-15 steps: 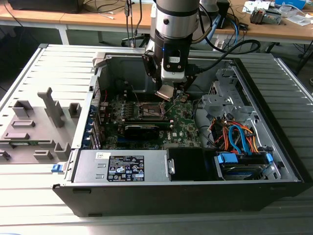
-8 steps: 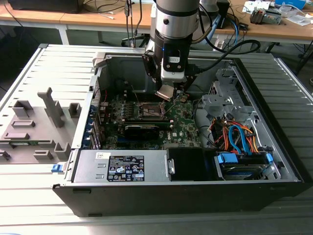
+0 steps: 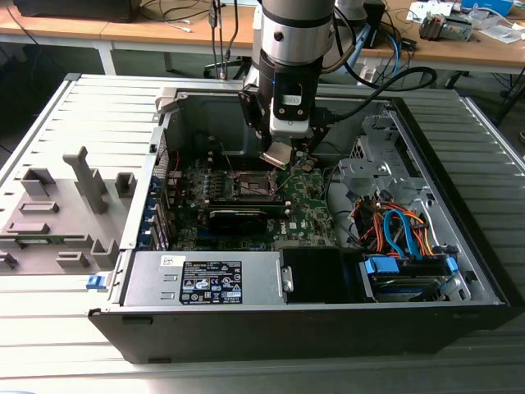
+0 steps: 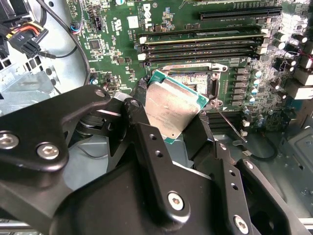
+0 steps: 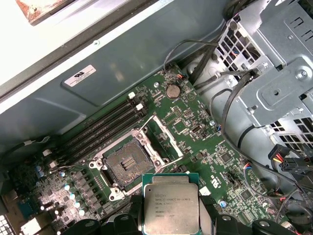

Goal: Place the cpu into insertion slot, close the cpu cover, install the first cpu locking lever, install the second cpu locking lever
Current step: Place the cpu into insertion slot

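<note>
My gripper (image 3: 279, 156) hangs inside the open computer case, shut on the cpu (image 3: 277, 153), a flat square chip with a silvery face that it holds tilted. In the second wrist view the cpu (image 4: 171, 110) sits between the black fingers (image 4: 136, 111), just above the motherboard. The insertion slot (image 5: 123, 164) lies open, with its dark contact field bare. In the exterior view the slot (image 3: 253, 185) is a little below and to the left of the chip. The cpu cover (image 5: 164, 139) stands flipped up beside the slot. The cpu (image 5: 170, 203) hovers short of the slot.
A black card (image 3: 238, 217) lies just in front of the socket and memory slots (image 4: 200, 44) run beside it. The power supply (image 3: 205, 279) and a drive cage with orange and blue cables (image 3: 402, 238) fill the case front. A grey fixture (image 3: 57, 213) stands outside at the exterior view's left.
</note>
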You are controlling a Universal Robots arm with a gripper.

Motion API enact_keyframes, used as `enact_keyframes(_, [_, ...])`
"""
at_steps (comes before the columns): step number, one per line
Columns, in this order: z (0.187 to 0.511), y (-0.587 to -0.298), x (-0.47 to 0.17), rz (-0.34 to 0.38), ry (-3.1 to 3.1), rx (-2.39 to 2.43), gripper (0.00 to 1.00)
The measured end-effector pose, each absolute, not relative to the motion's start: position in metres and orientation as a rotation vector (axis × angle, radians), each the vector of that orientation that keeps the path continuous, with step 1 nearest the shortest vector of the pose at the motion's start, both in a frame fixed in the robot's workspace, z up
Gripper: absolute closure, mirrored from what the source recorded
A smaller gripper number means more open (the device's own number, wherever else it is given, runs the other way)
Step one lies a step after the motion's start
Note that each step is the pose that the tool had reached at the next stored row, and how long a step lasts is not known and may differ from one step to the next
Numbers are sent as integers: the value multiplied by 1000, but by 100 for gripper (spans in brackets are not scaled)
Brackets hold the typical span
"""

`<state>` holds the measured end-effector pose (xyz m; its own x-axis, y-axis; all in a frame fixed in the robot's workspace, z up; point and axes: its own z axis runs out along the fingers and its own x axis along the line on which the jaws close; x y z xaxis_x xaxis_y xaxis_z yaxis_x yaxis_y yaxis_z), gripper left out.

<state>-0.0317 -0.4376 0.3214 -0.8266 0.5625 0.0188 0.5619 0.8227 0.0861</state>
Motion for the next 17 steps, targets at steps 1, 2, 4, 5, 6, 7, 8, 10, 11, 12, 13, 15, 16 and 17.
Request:
enact_keyframes(1, [321,-438,-32,138,2992,923,45])
enact_keyframes(2, [321,-438,-32,138,2992,924,45])
enact_keyframes(4, [321,-438,-32,138,2991,926,45])
enact_keyframes(5, [321,-438,-32,138,2991,927,45])
enact_keyframes(6, [321,-438,-32,138,2991,927,45])
enact_keyframes(7, [321,-438,-32,138,2990,928,45])
enact_keyframes(8, [321,-438,-32,138,2990,929,45])
enact_keyframes(10, [321,-438,-32,138,2989,930,45])
enact_keyframes(11, [321,-438,-32,138,2989,931,45])
enact_keyframes(12, [321,-438,-32,138,2989,932,45])
enact_keyframes(13, [321,-438,-32,138,2989,933,45])
enact_keyframes(15, [321,-438,-32,138,2988,935,45])
enact_keyframes(16, [321,-438,-32,138,2988,936,45])
enact_keyframes(17, [321,-438,-32,138,2987,936,45])
